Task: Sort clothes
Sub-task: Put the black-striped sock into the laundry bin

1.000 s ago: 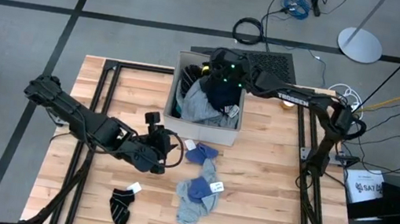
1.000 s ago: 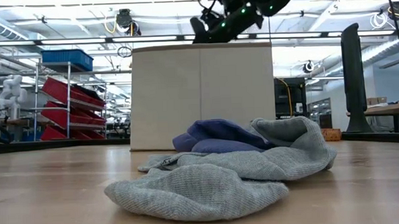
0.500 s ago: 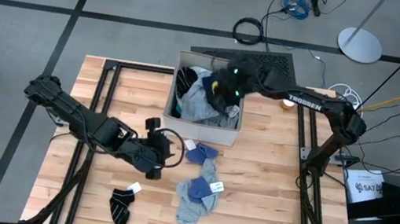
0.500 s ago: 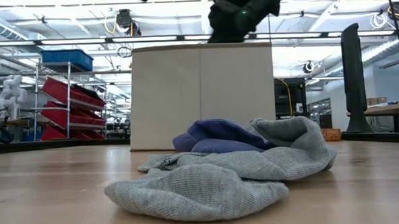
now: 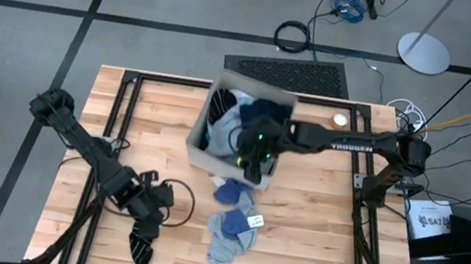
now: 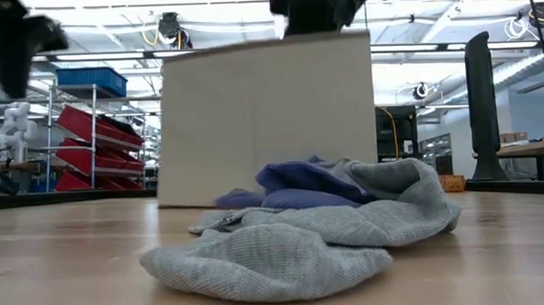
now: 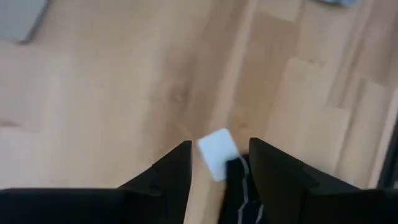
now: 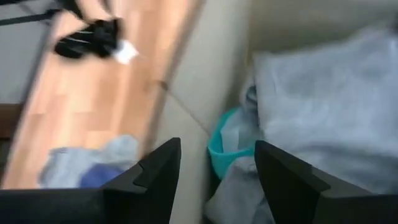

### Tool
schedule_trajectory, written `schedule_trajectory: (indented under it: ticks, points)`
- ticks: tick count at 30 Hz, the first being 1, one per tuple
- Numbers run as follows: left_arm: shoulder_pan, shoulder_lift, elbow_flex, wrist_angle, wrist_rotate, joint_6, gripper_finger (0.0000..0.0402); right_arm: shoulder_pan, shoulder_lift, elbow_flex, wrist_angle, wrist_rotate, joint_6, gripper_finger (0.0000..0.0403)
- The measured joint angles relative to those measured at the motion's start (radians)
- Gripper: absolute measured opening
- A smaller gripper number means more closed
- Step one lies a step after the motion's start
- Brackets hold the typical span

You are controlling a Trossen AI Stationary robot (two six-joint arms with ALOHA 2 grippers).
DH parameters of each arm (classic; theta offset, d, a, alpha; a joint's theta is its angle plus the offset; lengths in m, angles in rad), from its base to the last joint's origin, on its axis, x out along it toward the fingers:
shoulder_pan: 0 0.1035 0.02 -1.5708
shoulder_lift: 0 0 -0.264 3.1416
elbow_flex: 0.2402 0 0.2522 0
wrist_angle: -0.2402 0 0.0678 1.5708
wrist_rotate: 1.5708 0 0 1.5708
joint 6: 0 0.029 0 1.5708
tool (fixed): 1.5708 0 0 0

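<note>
A black white-striped sock (image 5: 141,247) lies flat on the table at the near left, with a white tag (image 7: 215,153) at its end. My left gripper (image 5: 153,217) is open just above it, its fingers on either side of the tag end (image 7: 241,186). A grey top (image 5: 227,236) with navy pieces (image 5: 230,191) on it lies near the table's middle. It also shows in the low view (image 6: 303,238). The beige fabric box (image 5: 199,148) holds grey, navy, white and turquoise (image 8: 221,144) clothes. My right gripper (image 5: 255,157) is open over the box's near wall. My left gripper's fingers straddle the sock's tag end (image 7: 241,186) from above; I cannot tell whether they touch it. My right gripper points down over the box's near wall (image 8: 198,106), one finger outside and one inside; I cannot tell whether a finger touches the wall.
The box sits askew at the table's far middle. A small round white thing (image 5: 340,121) lies on the table to the box's right. Bare wood (image 5: 312,246) lies at the near right. Black frame rails (image 5: 120,124) run along the table's left and right sides.
My right gripper has gone from the box's far part toward the table's near edge, to the box's near wall. The box has turned a little and slid toward the near edge. My left gripper has gone from beside the navy piece toward the near left, above the black sock.
</note>
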Motion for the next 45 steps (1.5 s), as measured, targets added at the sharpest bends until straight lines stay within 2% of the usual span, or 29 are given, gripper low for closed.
schedule_trajectory:
  ticks: [4,9,11,13,15,18,20,24,32,41,45]
  points:
    - [-0.040,0.009,-0.102,0.152,0.072,-0.001,0.0169,0.062,-0.014,0.033,0.005,0.004,-0.003,0.0197]
    - [-0.048,0.028,-0.145,0.155,0.104,-0.045,0.0169,0.128,-0.112,0.054,0.014,0.200,-0.067,0.0196]
    - [-0.048,0.032,-0.151,0.155,0.147,-0.057,0.0169,0.154,-0.158,0.054,0.011,0.224,-0.071,0.0196]
    - [-0.053,0.037,-0.151,0.161,0.219,-0.057,0.0169,0.188,-0.198,0.054,0.002,0.179,-0.040,0.0196]
    - [-0.060,0.039,-0.151,0.178,0.266,-0.057,0.0169,0.232,-0.225,0.056,-0.005,0.071,-0.015,0.0196]
    - [-0.065,0.039,-0.151,0.209,0.279,-0.057,0.0169,0.310,-0.228,0.038,-0.029,-0.038,0.004,0.0196]
    - [-0.070,0.039,-0.151,0.214,0.279,-0.057,0.0169,0.360,-0.212,0.025,-0.052,-0.014,0.031,0.0196]
    - [-0.081,0.051,-0.151,0.214,0.270,-0.056,0.0169,0.437,-0.168,-0.002,-0.092,0.103,0.091,0.0196]
    - [-0.082,0.150,-0.151,0.160,0.262,-0.057,0.0169,0.436,-0.142,-0.002,-0.108,0.111,0.106,0.0196]
    - [-0.072,0.289,-0.146,0.166,0.323,0.024,0.0169,0.424,-0.142,-0.001,-0.102,0.107,0.114,0.0196]
    - [-0.064,0.296,-0.146,0.163,0.325,0.072,0.0147,0.424,-0.142,-0.001,-0.105,0.106,0.116,0.0196]
